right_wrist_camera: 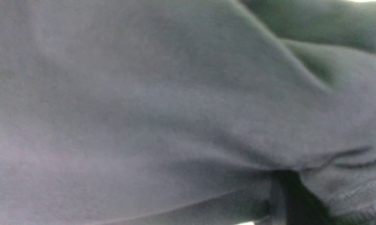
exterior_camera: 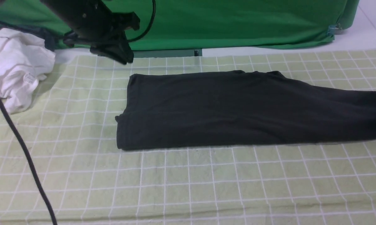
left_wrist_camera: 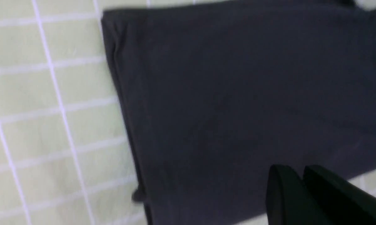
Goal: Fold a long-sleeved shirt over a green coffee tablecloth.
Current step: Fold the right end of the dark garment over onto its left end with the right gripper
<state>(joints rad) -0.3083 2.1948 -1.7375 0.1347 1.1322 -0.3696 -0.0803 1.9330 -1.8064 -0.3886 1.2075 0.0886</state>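
The long-sleeved shirt (exterior_camera: pixel 225 109) lies as a long black band, folded lengthwise, across the green coffee tablecloth (exterior_camera: pixel 188 184). Its right end runs out of the front view. No logo or neck label shows. My left gripper (exterior_camera: pixel 123 57) hangs above the cloth just beyond the shirt's far left corner. In the left wrist view the left gripper (left_wrist_camera: pixel 302 174) is shut and empty over the shirt (left_wrist_camera: pixel 238 103). The right wrist view is filled by the shirt's knit (right_wrist_camera: pixel 150 106), which drapes over my right gripper (right_wrist_camera: pixel 295 179). One dark finger (right_wrist_camera: pixel 284 200) shows under the fabric, pinching it.
A crumpled white garment (exterior_camera: pixel 16 65) sits at the far left on the tablecloth. A plain vivid green fabric (exterior_camera: pixel 238 22) hangs along the back. A black cable (exterior_camera: pixel 22 147) crosses the left foreground.
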